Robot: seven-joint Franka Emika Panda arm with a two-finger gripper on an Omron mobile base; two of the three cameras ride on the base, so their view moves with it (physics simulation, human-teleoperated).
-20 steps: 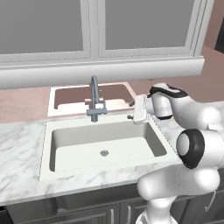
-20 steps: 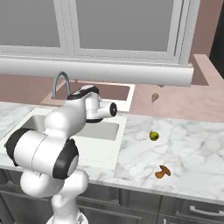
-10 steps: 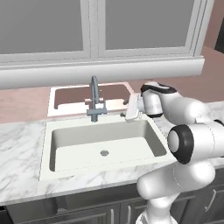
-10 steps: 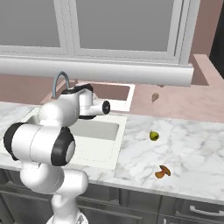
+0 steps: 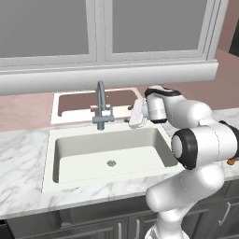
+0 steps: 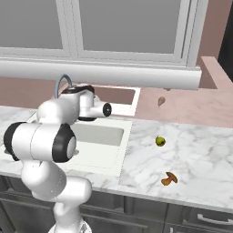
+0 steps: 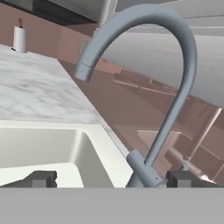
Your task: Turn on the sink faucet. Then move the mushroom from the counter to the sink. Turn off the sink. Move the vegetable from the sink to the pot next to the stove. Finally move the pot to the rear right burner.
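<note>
The grey gooseneck sink faucet (image 5: pixel 100 105) stands behind the white sink (image 5: pixel 49 154), and no water runs from it. My gripper (image 5: pixel 134 122) hangs open just right of the faucet, over the sink's back rim. In the hand view the faucet (image 7: pixel 175 87) arches close ahead, its base sitting between my open fingertips (image 7: pixel 41 178), and the gripper (image 7: pixel 113 179) holds nothing. In the right base view the brown mushroom (image 6: pixel 169 179) lies on the marble counter right of the sink (image 6: pixel 107 159). The pot and the stove are out of view.
A small green-yellow vegetable (image 6: pixel 159 141) sits on the counter (image 6: pixel 200 154) behind the mushroom. A window ledge (image 5: pixel 107 74) juts out above the faucet. A white candle (image 7: pixel 19 38) stands far off on the counter in the hand view.
The arm has swung left along the sink's back rim, bringing the gripper close to the faucet. The jaws have stayed open.
</note>
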